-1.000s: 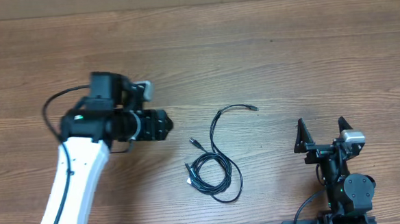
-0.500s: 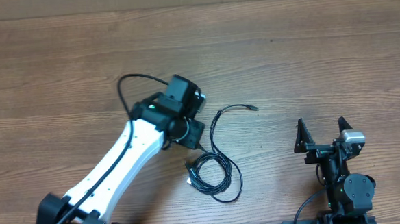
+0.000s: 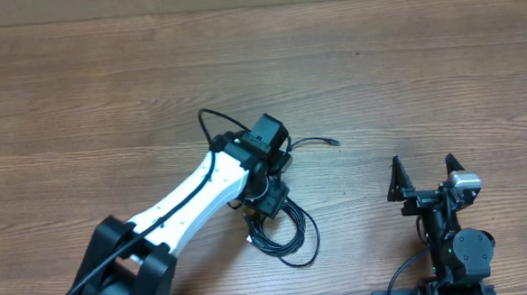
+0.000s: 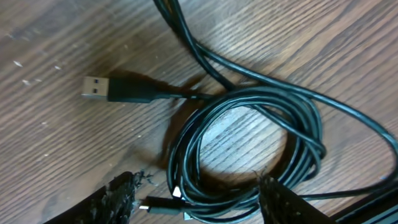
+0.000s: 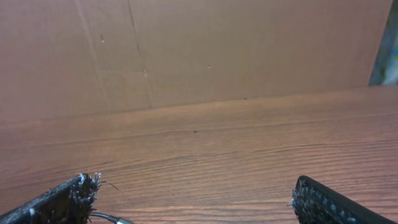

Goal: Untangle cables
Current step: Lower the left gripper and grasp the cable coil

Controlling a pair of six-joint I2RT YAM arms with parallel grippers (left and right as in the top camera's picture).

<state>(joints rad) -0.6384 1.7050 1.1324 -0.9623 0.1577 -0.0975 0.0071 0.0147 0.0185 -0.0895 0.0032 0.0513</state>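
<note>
On the wooden worktop (image 3: 403, 59), a little toward the front edge from its middle: the cables (image 3: 287, 248), thin and black, wound into a loose ring of several turns. From the ring, one strand up toward the far edge and then off to the right, ending in a small plug (image 3: 335, 142) flat on the wood, well apart from the ring. Directly over the ring's left side, the left tool (image 3: 271, 201), at the end of the white left arm (image 3: 181, 206) slanting in from the front left corner. From the left wrist: jaws apart at a middling width, straddling the near part of the ring, one frayed black finger (image 4: 118, 199) outside the turns on the left, the other over them on the right, gripping nothing as far as can be told. Between the two, a slim plug end (image 4: 158, 204) lying just beside the turns. Farther out, a USB plug (image 4: 99, 89) flat on the wood, metal end pointing away from the ring, its cord running in to meet the ring's outer turn. Two strands leaving the ring toward the top of that view, another sweeping off to the right. Near the front right corner of the worktop, the right tool (image 3: 423, 171), well apart from the cables, jaws spread wide and empty; from the right wrist, bare wood and a brown wall (image 5: 186, 50) beyond them.
</note>
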